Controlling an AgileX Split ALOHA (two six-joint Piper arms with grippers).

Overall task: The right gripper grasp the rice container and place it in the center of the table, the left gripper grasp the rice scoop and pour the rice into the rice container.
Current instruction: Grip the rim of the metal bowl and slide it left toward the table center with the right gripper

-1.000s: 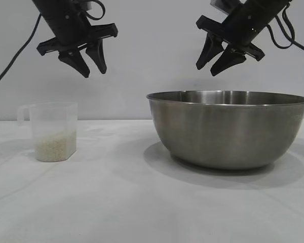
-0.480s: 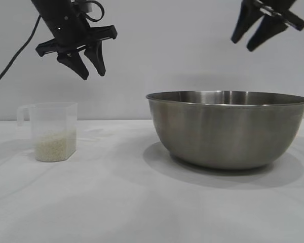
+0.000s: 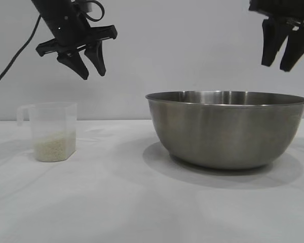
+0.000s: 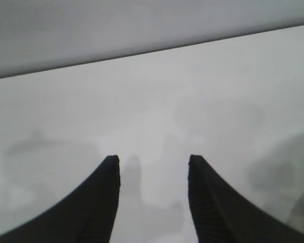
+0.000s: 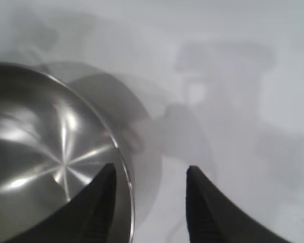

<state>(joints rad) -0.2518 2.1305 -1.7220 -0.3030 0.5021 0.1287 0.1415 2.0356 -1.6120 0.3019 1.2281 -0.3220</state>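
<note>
I see the right gripper hanging spread and empty at one o'clock above the rice container, which sits on the table at three o'clock. My left gripper, also spread, hovers above the rice scoop holding rice at nine o'clock.

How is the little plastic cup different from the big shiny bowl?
The rice scoop is small, see-through plastic with a handle; the rice container is much bigger, grey steel, with no handle. The scoop holds rice; the container looks empty. Both stand upright on the table.
</note>
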